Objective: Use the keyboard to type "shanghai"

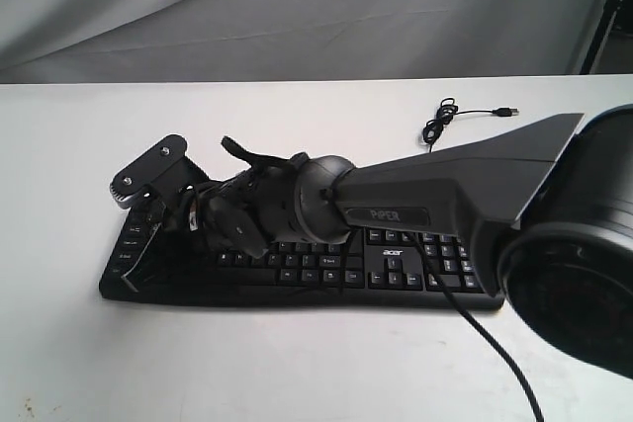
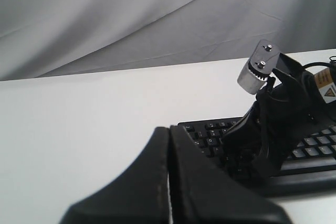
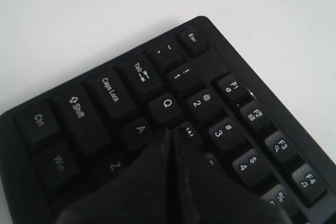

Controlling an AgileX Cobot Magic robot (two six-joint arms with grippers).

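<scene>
Keyboard (image 1: pixel 396 269) flat on the white desk (image 1: pixel 297 363), long side running across the exterior view, number pad end on my right, acer logo (image 1: pixel 393 253) showing white beside it. My right arm (image 1: pixel 445 195) is stretched right across the middle, over the keys to the far left end. Right pincer (image 3: pixel 172 132) is clenched, both fingers pressed together into one point, and that point sits down among the letters: Q (image 3: pixel 167 103) just ahead of it, A (image 3: pixel 140 128) to one side, a half-covered key to the other. Touching a key or just above it? I cannot tell, my own fingers hide what is under them. Left pincer (image 2: pixel 169 132) is clenched too, gripping nothing, held high and nearly level, well away from the keyboard and my right wrist. Behind the keyboard, its thin black cable (image 1: pixel 442 124) lies in a loose coil, plug (image 1: pixel 506 111) on the desk.
</scene>
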